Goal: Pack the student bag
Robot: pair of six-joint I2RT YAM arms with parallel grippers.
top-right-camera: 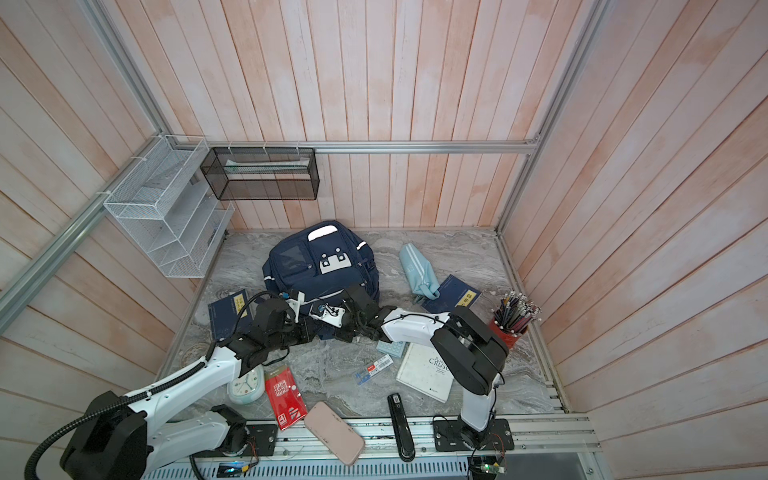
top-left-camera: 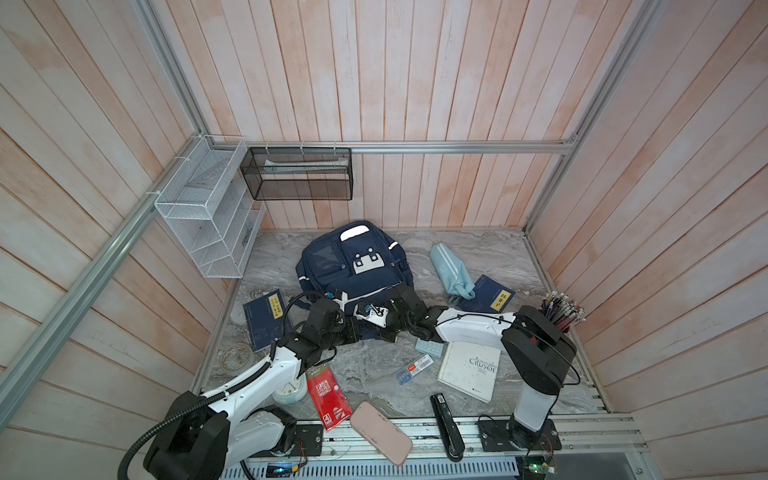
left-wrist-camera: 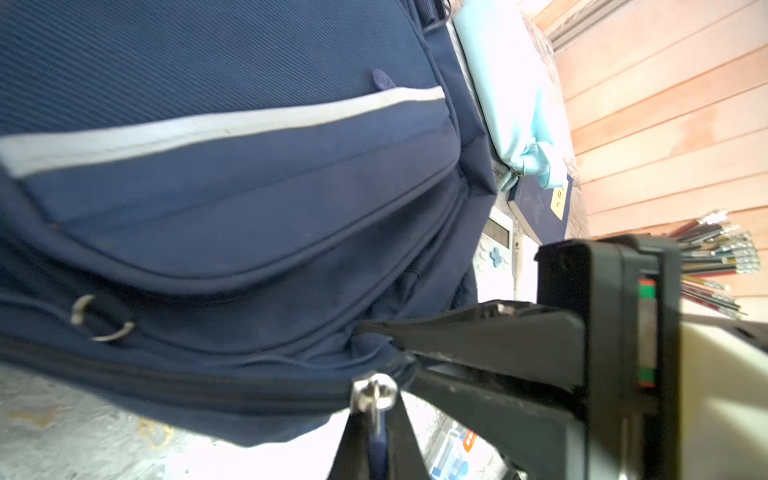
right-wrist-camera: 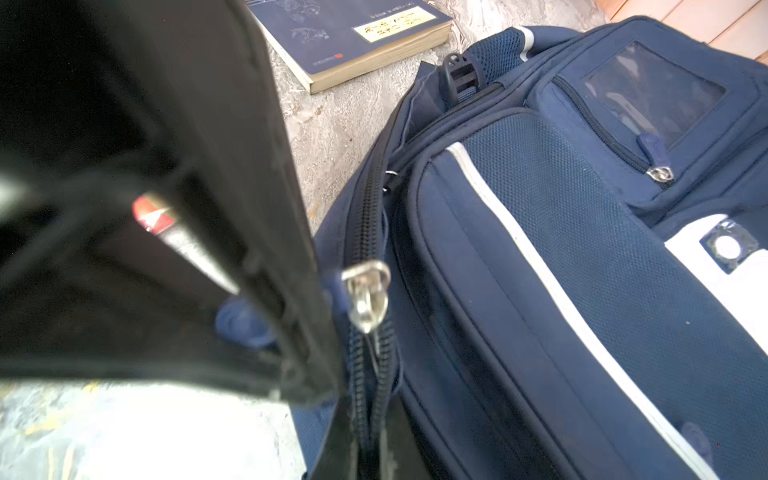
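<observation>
- L gripper: closed on zip pull, near edge of student bag.
- R gripper: closed, pinching bag fabric just beside zip.
- Bag lies flat mid-table, front pockets up, toward back wall.

- One student bag sat there.
- Two navy books flanked the bag: left book, right book.
- One white book lay in front of the bag.
- Two wire racks hung behind it: white rack, black rack.
</observation>
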